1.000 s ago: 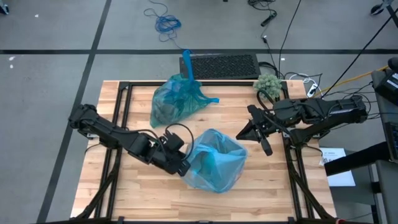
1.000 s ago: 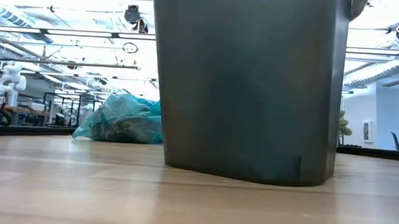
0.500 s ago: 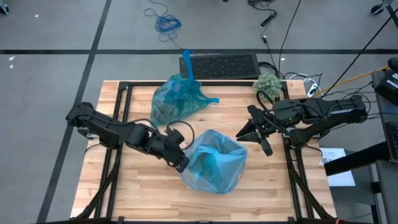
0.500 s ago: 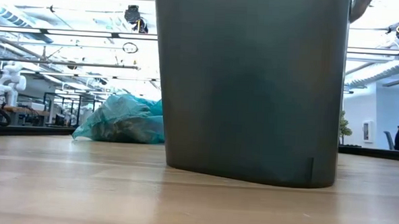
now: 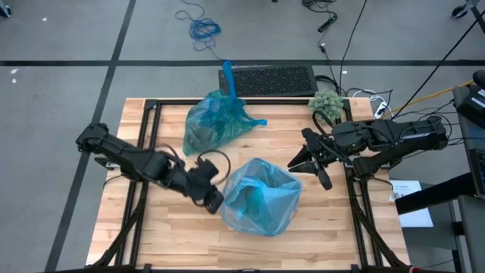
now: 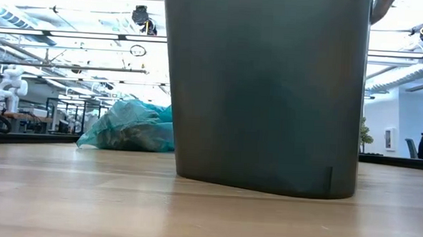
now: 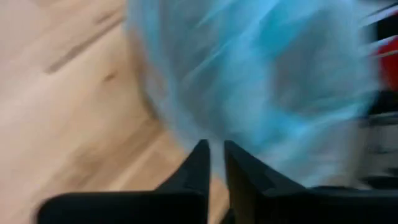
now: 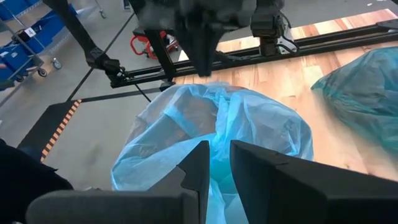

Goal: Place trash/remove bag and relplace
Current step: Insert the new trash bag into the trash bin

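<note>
Upright, lined bin [image 5: 261, 196], mouth skyward

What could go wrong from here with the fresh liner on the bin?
1. The new blue liner looks loosely draped over the grey bin; its rim could slip off.
2. The left gripper sits right against the liner's edge, nearly closed with nothing visibly held; pulling away might snag the film.
3. The right gripper waits beside the bin, empty, so nothing steadies that side.
</note>
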Action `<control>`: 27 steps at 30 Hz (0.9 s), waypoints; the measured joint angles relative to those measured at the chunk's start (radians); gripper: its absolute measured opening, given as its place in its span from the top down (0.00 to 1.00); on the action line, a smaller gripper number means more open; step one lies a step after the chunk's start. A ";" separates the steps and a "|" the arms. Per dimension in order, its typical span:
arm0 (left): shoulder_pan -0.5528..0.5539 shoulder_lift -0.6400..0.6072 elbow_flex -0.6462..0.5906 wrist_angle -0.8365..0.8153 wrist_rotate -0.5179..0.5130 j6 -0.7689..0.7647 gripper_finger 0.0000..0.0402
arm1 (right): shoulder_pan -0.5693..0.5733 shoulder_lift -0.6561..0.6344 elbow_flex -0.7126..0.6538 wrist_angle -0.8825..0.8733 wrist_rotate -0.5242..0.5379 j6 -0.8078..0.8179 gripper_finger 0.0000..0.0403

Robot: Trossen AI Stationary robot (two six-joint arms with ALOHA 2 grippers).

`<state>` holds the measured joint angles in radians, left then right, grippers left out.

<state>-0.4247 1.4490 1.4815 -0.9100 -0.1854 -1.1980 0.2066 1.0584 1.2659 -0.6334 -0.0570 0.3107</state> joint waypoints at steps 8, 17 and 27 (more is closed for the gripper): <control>-0.051 0.064 -0.081 -0.047 -0.151 -0.100 0.99 | 0.000 0.000 0.000 0.006 -0.011 -0.006 0.86; -0.052 0.064 -0.132 0.014 -0.188 -0.130 1.00 | 0.032 0.180 0.202 -0.091 -0.132 -0.178 0.91; -0.116 0.040 -0.132 0.011 -0.307 -0.220 1.00 | 0.031 0.628 0.726 -0.637 -0.129 -0.418 0.96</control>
<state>-0.5410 1.4892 1.3499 -0.8993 -0.4920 -1.4185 0.2371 1.6861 1.9924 -1.2701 -0.1865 -0.1077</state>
